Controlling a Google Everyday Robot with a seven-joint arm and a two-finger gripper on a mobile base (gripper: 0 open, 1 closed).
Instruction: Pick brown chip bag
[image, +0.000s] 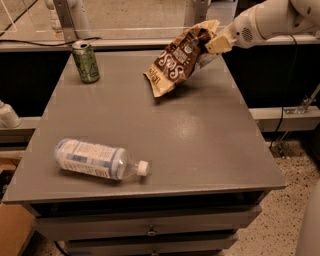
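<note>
The brown chip bag (179, 59) has a dark brown middle with white lettering and tan ends. It hangs tilted above the far right part of the grey table (190, 135), its lower end just off the surface. My gripper (214, 41) comes in from the upper right on a white arm and is shut on the bag's upper right end.
A green can (86, 61) stands upright at the far left of the table. A plastic bottle (97, 159) lies on its side near the front left, cap pointing right. Drawers run below the front edge. A rail and glass stand behind the table.
</note>
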